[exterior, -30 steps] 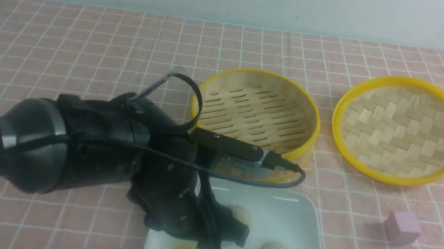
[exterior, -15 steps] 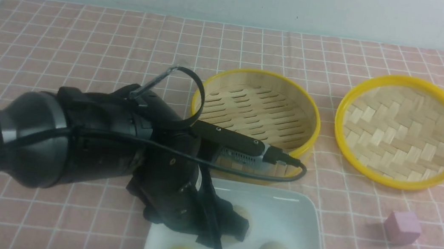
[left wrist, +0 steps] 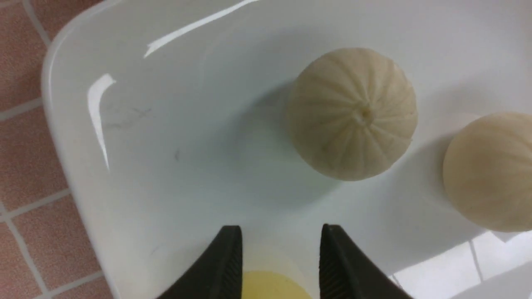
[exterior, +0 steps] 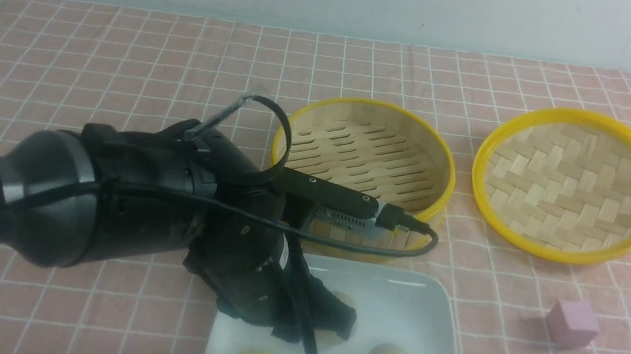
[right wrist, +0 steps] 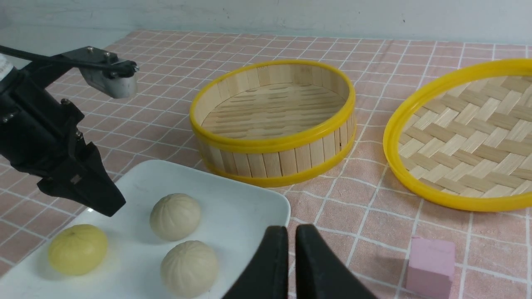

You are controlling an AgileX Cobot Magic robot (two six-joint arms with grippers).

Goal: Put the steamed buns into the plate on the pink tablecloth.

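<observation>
Plate (right wrist: 249,207), three steamed buns (right wrist: 174,216) inside

Bright, even light. White glare streaks on plate (left wrist: 166,195) rim. Soft shadows beside steamed buns (left wrist: 351,112). Front view slightly soft.

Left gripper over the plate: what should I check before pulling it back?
1. On the white plate: the yellow bun and two beige buns: ok.
2. The left gripper is open and empty: ok.
3. The yellow bun is untouched by the left gripper: ok.
4. The bamboo steamer basket is empty: ok.
5. The right gripper is shut and holds nothing: ok.
</observation>
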